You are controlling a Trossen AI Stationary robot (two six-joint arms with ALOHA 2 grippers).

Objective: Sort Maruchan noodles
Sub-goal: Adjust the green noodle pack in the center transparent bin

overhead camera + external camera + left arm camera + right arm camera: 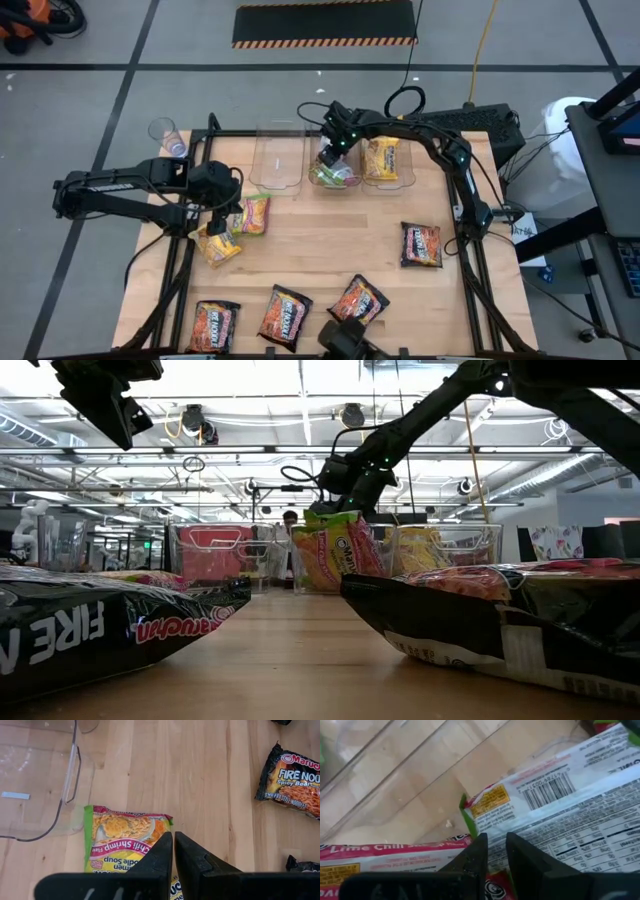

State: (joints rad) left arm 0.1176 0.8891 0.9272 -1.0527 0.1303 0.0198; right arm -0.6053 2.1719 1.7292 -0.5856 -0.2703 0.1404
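My left gripper (222, 222) (173, 851) is shut and hovers above a green-edged packet (125, 840) (252, 213) and a yellow packet (215, 246), both flat on the table near its left side. My right gripper (332, 155) (350, 488) reaches down into the middle clear bin (335, 183), part open on a green-edged packet (335, 552) that stands tilted there. In the right wrist view that packet's white barcode back (560, 815) lies over another green-edged packet (395, 855). A yellow packet (381, 158) lies in the right bin. My right gripper comes from above, pointing down into the middle bin, with its fingers (477, 852) on the green-edged packet near its upper edge (495, 842). The fingers hide the exact place of contact. The packet stands tilted, its lower end in the bin (330, 582).
An empty clear bin (278, 155) stands left of the middle one. Several dark packets lie along the near and right parts of the table (421, 245) (358, 298) (285, 315) (213, 325). A clear cup (168, 135) stands off the far left corner. Bare wood (330, 240) lies mid-table.
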